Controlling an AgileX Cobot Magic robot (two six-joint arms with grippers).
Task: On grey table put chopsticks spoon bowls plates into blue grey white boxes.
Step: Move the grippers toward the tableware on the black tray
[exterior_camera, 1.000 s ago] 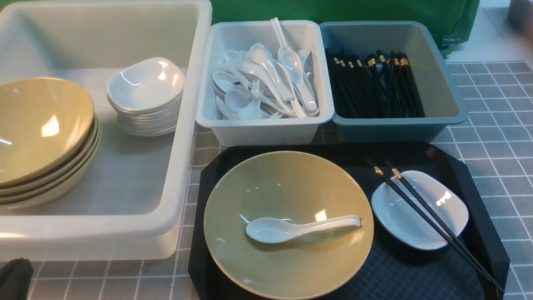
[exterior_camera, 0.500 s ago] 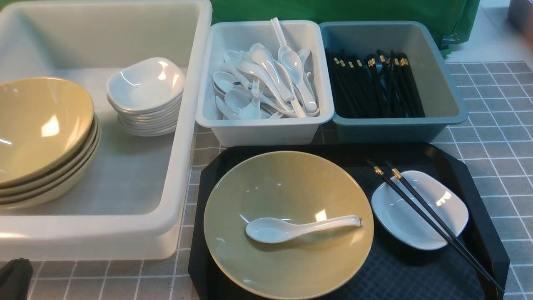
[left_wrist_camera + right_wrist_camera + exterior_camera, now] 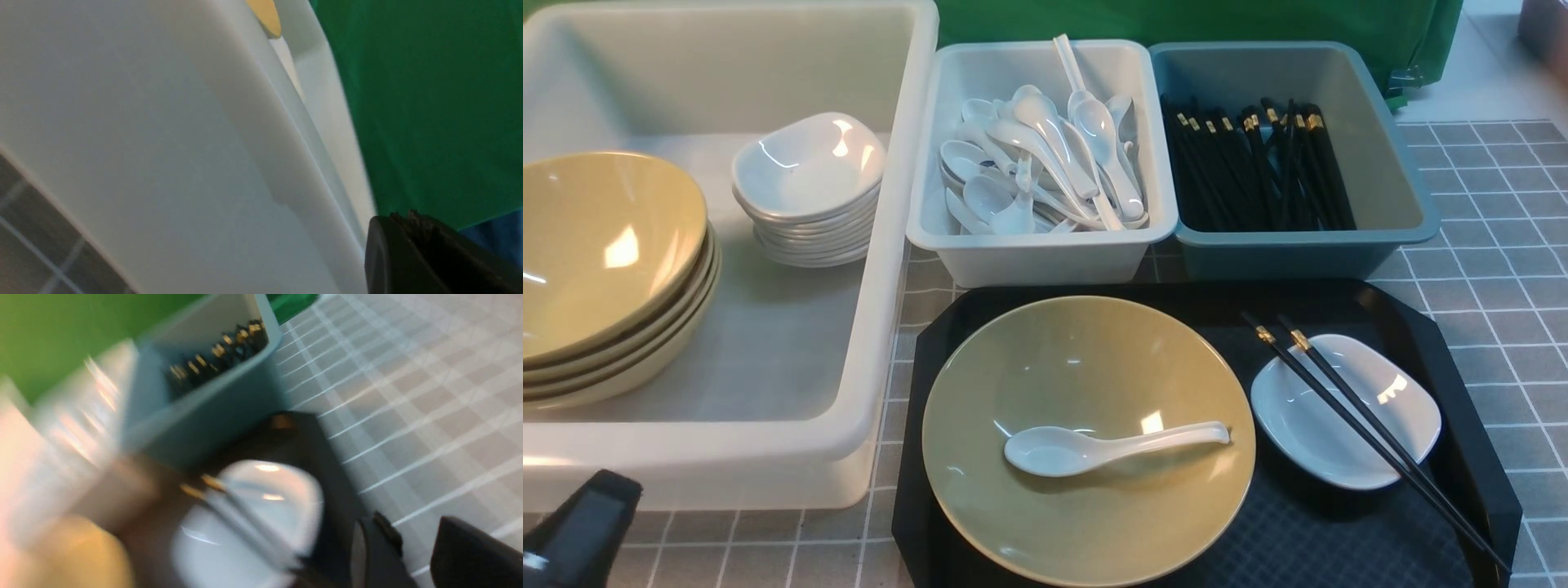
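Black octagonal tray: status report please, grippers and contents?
Left gripper shut, right gripper open, both empty. Olive-yellow bowl with white spoon, white plate under black chopsticks: on black tray. Nothing blocks them.

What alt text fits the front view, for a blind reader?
A black tray holds a yellow bowl with a white spoon in it and a white plate with two chopsticks across it. Three boxes beyond it are partly filled.
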